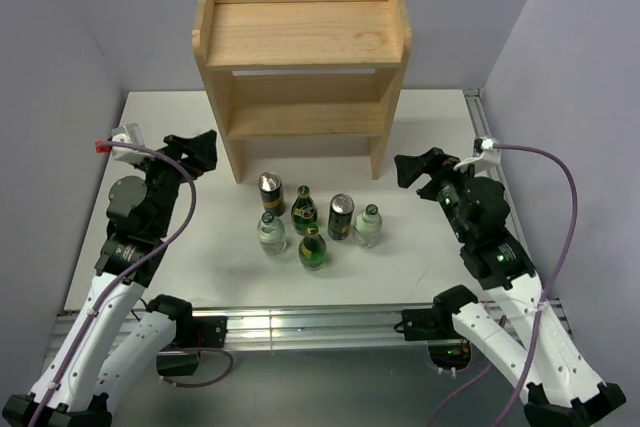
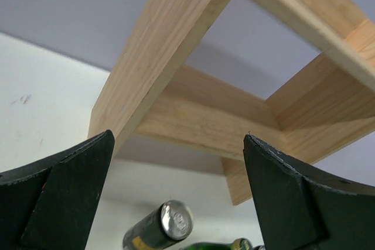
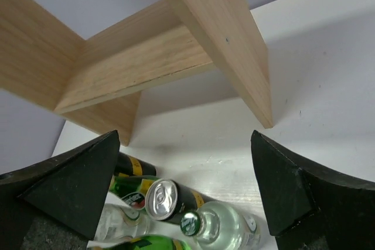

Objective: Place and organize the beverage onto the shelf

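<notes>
The wooden shelf (image 1: 303, 67) stands at the back centre, both tiers bare. Six drinks stand upright in front of it: two dark cans (image 1: 271, 192) (image 1: 341, 217), two dark green bottles (image 1: 304, 211) (image 1: 314, 248) and two clear bottles with green caps (image 1: 271, 234) (image 1: 368, 226). My left gripper (image 1: 205, 152) is open and empty, left of the group near the shelf's left leg. My right gripper (image 1: 412, 169) is open and empty, right of the group. The left wrist view shows a can (image 2: 159, 228) below the shelf (image 2: 176, 57). The right wrist view shows a can (image 3: 170, 199) and a clear bottle (image 3: 225, 229).
The white table (image 1: 150, 207) ends at a metal rail (image 1: 310, 322) along the front. Grey walls close in the back and both sides. Purple cables run along each arm.
</notes>
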You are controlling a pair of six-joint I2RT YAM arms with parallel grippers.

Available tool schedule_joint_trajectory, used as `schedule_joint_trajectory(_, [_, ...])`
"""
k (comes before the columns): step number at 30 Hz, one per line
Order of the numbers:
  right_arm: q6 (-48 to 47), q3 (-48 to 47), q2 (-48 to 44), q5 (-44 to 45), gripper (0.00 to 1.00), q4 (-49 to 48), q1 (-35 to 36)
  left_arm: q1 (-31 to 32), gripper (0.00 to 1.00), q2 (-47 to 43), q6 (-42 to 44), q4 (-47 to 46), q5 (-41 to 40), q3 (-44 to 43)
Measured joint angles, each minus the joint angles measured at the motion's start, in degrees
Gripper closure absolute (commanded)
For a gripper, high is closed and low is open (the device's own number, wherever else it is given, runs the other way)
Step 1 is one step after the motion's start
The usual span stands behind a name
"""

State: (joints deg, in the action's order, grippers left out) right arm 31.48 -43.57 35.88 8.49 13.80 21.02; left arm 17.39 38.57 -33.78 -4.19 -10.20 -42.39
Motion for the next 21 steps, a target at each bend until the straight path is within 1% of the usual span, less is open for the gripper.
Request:
schedule_joint_trajectory(6, [0.87,1.66,-8.63,-0.09,0.00,3.80,5.20,3.08,0.01,-0.31,-1.05,9.29,-5.42,0.09])
schedule_joint_trajectory(9, [3.19,4.39,-11.43,-1.20,0.01,5.20,7.45,4.00,0.01,-1.95,-1.57,9.68,-5.81,2.16])
schedule_joint_trajectory(13, [7.32,9.79,-11.63,-0.13,0.01,8.50,12.22,4.46,0.01,-4.17,-2.05,9.75,-6.56,4.85])
schedule_joint_trajectory(17, [11.89,14.43,-11.15,4.61,0.00,13.44,18.75,4.57,0.02,-4.61,-2.47,9.75,-6.64,5.70])
schedule_joint_trajectory(21, [16.31,16.20,-6.97,10.47,0.00,14.95,24.41,4.94,0.02,-4.63,-2.89,9.66,-6.64,6.47])
